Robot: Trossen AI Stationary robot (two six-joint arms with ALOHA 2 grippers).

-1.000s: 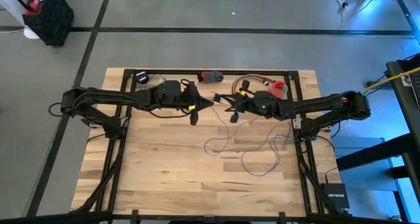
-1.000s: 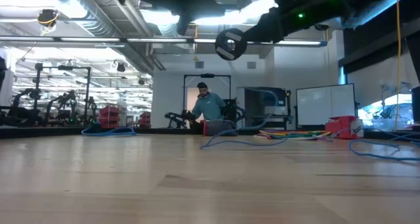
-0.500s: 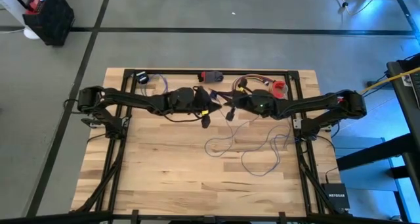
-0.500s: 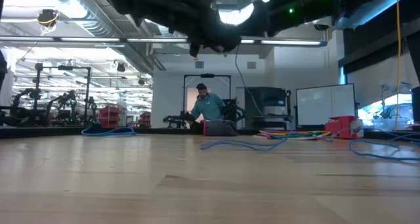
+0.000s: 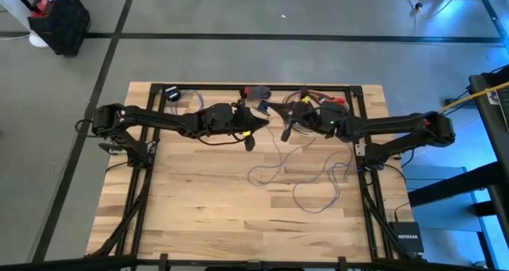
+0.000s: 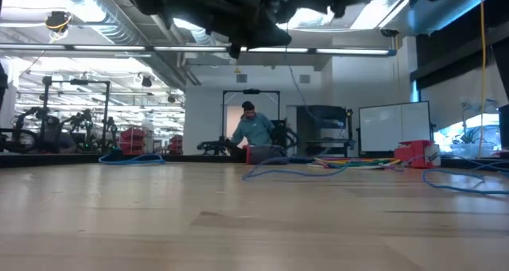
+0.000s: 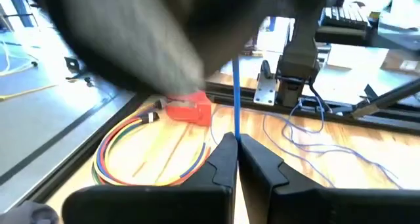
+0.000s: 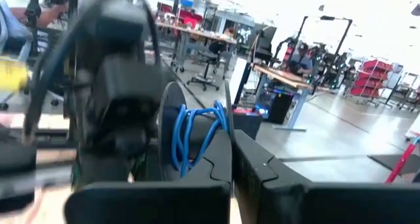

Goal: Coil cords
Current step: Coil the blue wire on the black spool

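Cord (image 5: 314, 180) loops loose mid-table, left hand (image 7: 235, 144) clamped on cord, right hand (image 8: 231, 140) clamped on cord coils, coloured cable bundle (image 7: 141, 155) nearby

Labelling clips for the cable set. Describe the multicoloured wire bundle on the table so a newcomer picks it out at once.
Look at the wooden table from above and go to its far edge, right of centre. There, beside a small red block, lies the multicoloured wire bundle, looped into a neat oval. Its red, yellow and blue strands run side by side, unlike the thin lilac wire squiggling loose mid-table.

The left tool (image 5: 250, 141) moved inward; the right tool (image 5: 286, 132) swung back (toward the table's far edge).
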